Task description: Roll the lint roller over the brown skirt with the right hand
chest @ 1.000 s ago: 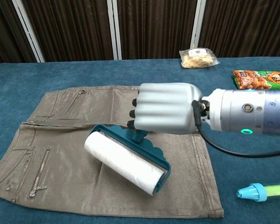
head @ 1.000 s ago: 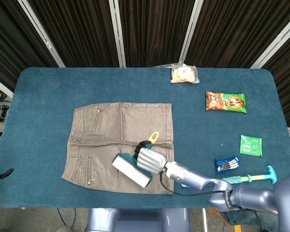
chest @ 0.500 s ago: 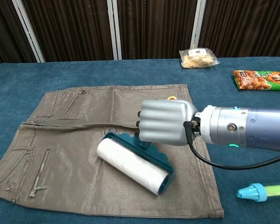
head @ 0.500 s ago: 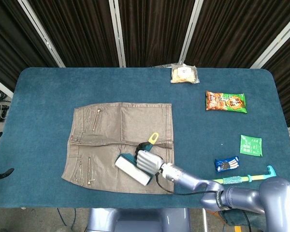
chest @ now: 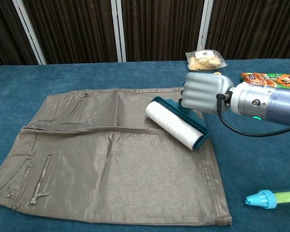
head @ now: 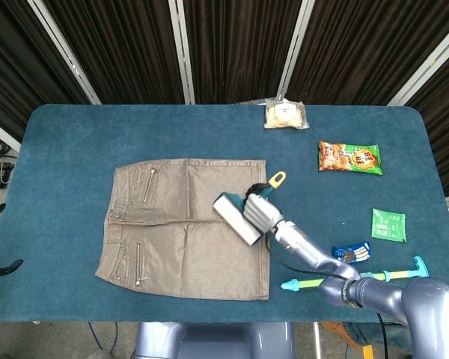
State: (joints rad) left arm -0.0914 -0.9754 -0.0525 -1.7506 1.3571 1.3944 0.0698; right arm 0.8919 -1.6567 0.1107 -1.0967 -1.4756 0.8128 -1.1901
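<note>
The brown skirt (head: 183,217) (chest: 106,154) lies flat on the blue table, with zips on its left side. My right hand (head: 263,212) (chest: 205,93) grips the teal handle of the lint roller (head: 236,218) (chest: 176,123). The white roll lies on the skirt near its right edge, slanted from upper left to lower right. A yellow loop at the handle's end (head: 277,179) sticks out past the hand. My left hand shows only at the far left edge of the head view.
Right of the skirt lie a teal and green long-handled tool (head: 359,275) (chest: 273,198), a blue biscuit pack (head: 351,254) and a green sachet (head: 388,224). Further back are an orange snack bag (head: 349,158) (chest: 268,81) and a clear bag of snacks (head: 285,114) (chest: 206,59).
My right hand has carried the roller from the skirt's near middle up and to the right, toward the far right edge of the skirt.
</note>
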